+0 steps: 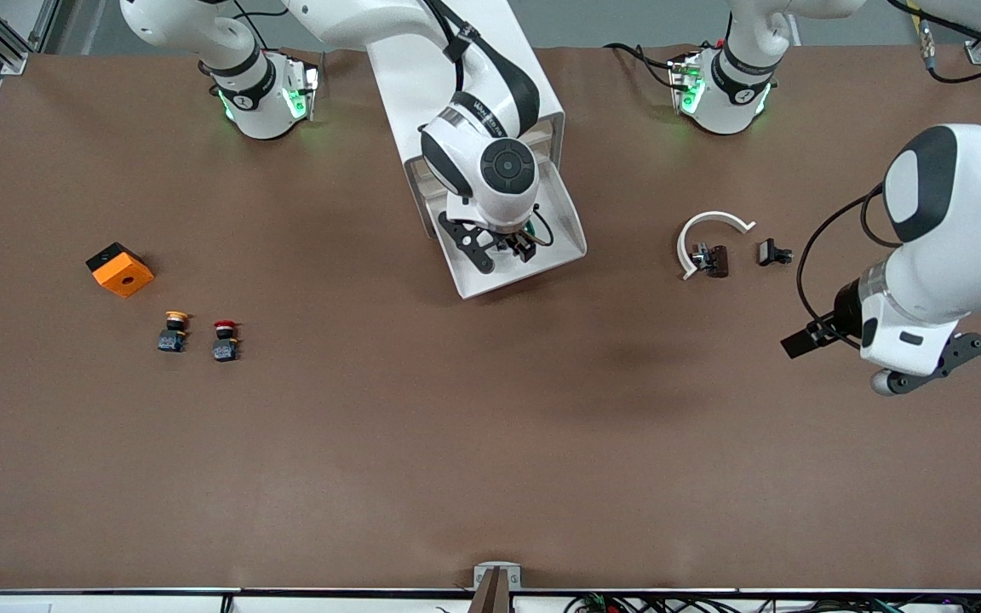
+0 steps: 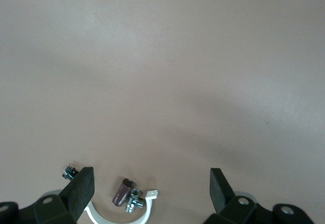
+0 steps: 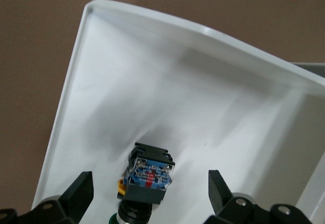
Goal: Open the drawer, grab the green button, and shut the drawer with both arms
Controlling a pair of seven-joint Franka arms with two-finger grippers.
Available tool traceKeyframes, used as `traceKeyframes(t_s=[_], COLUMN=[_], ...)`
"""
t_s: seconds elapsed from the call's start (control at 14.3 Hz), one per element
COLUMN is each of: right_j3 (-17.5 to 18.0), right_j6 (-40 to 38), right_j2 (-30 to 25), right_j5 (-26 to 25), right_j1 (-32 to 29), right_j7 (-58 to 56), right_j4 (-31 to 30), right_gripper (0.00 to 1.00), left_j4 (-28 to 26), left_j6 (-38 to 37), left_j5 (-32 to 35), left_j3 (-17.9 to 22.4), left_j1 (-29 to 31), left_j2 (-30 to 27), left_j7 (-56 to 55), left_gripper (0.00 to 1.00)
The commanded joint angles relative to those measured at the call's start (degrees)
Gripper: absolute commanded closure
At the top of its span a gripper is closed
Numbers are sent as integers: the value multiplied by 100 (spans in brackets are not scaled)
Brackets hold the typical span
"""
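- Two arms [image 1: 490, 111] of glossy white rounded shells, with black bands at the joints.
- Green lights glow on both bases [image 1: 269, 98].
- Round black cap with a button pattern on the right arm's wrist [image 1: 507, 166].
- Black cables loop along the left arm's wrist [image 1: 925, 255].
- Black, blocky fingers [image 3: 78, 191], with silver screws in the black mounts just below them.

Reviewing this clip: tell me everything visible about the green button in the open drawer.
The button lies on its side on the floor of the pulled-out white drawer, with no other contents in view. Its dark blocky body shows a clear blue terminal face with a red mark; a yellow tab and the green cap sit at its other end. The right gripper hangs over it, fingers open on either side, not touching.
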Motion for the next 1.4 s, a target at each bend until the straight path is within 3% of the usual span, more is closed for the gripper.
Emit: traceKeyframes(t_s=[0.0, 0.28, 0.56, 0.98, 1.33], right_j3=[-5, -5, -5, -5, -5], right_j6=[34, 122, 289, 315, 324], right_j2=[59, 129, 226, 235, 235], right_j5=[133, 142, 133, 133, 133], right_j1=[-117, -91, -30, -21, -3], right_j7=[-48, -31, -31, -31, -57], right_j4=[3, 3, -6, 3, 3], right_gripper=[0, 0, 2, 57, 83], left_j4=[-1212, -1556, -1863, -2189, -2181], left_j6=[513, 496, 469, 1181, 1418], left_j5=[143, 134, 134, 125, 46], left_j3=[-32, -41, -49, -479, -779], left_j1=[-16, 97, 98, 28, 19], left_j2=[-877, -1264, -1362, -871, -449], left_j7=[486, 1348, 1464, 1508, 1289], left_gripper=[0, 0, 0, 0, 0])
